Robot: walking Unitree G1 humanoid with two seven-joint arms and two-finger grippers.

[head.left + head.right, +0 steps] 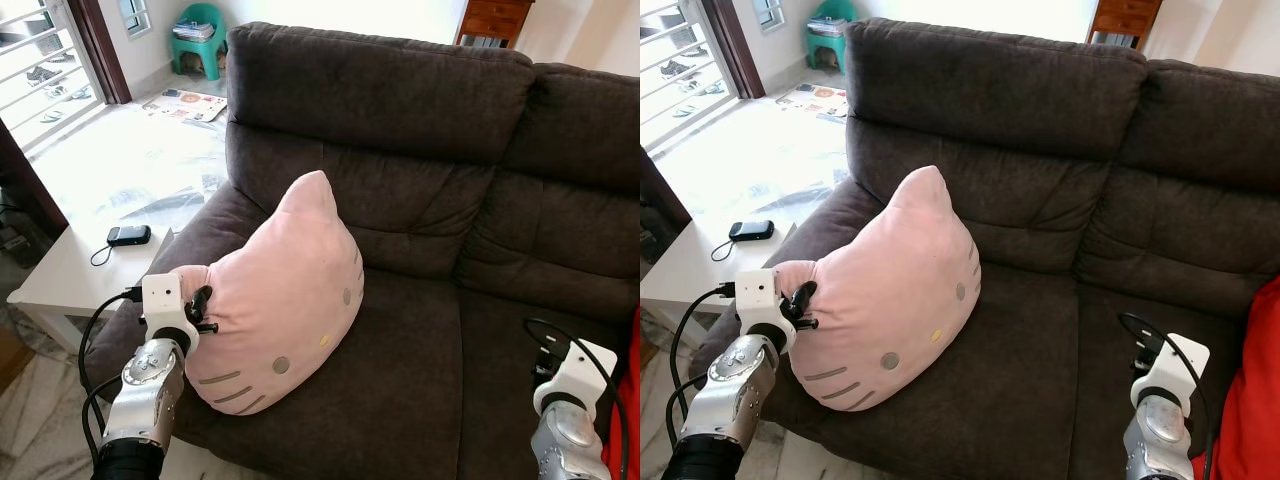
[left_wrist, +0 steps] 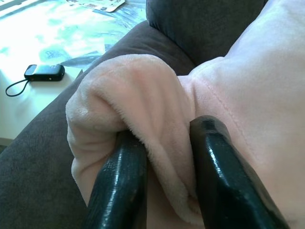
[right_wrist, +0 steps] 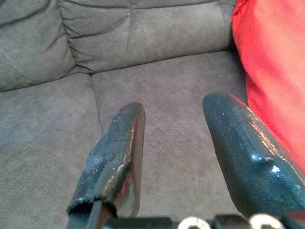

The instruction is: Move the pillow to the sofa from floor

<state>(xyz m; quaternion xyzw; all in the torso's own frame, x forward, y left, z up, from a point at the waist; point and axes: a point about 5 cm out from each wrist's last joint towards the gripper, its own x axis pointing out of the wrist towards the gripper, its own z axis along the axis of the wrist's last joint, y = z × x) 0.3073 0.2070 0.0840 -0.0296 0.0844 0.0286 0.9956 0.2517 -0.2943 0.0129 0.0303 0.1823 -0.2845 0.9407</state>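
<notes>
At the far left a low white side table (image 1: pixel 60 275) carries a small black device with a cord (image 1: pixel 128 235), and beyond it the pale floor runs back to a green plastic stool (image 1: pixel 204 35). Next comes the left gripper (image 1: pixel 203 305), its two black fingers (image 2: pixel 121 186) clamped on a bunched corner of the pink plush cat-face pillow (image 1: pixel 290 300); the wrist view shows a thick fold of fleece pinched between them. The pillow already rests on the seat of the dark grey-brown fabric sofa (image 1: pixel 420 370), on its left cushion beside the arm, standing up on its lower edge with one pointed ear reaching toward the backrest. It lies forward and to the right of the left gripper, its long axis running from the gripped corner diagonally up to that ear, so letting go and drawing the arm back leftward looks like what remains. The left arm is far nearer; the right gripper (image 3: pixel 174 152) hangs over the right seat cushion with its fingers apart and nothing between them, well apart from the pillow. At the right edge a red fabric thing (image 1: pixel 1250 390) is cut off by the frame and cannot be identified. The pillow's back and underside are hidden, so how firmly it sits is unclear.
</notes>
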